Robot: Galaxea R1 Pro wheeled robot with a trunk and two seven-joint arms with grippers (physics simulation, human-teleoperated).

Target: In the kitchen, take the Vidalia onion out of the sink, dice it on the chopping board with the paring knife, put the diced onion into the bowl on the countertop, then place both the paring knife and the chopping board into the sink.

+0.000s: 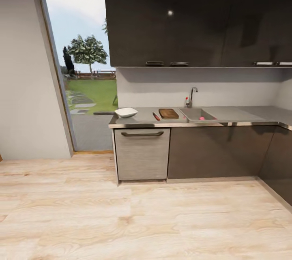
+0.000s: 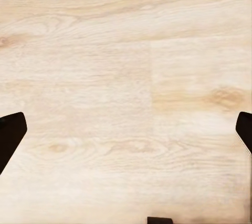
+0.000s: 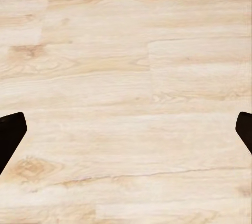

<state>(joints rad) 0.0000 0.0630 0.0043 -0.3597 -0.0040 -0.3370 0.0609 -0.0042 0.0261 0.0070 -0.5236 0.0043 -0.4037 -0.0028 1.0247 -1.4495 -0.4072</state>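
Across the room, the grey countertop (image 1: 235,114) carries the white square bowl (image 1: 126,112) at its left end. The red-handled paring knife (image 1: 156,116) lies beside the brown chopping board (image 1: 168,113). To the right is the steel sink (image 1: 194,114) with its chrome tap (image 1: 191,97); a small pinkish Vidalia onion (image 1: 201,118) sits in the basin. My left gripper (image 2: 126,135) is open over bare wooden floor, its dark fingertips (image 2: 10,132) far apart. My right gripper (image 3: 126,135) is open too, fingertips (image 3: 10,132) wide, with nothing between them.
Light wooden floor (image 1: 121,219) stretches from me to the dark cabinet fronts (image 1: 215,150). A grey dishwasher front (image 1: 142,153) stands under the bowl. Dark wall cupboards (image 1: 194,16) hang above. A tall window (image 1: 81,69) is at the left, and the counter turns a corner at the right.
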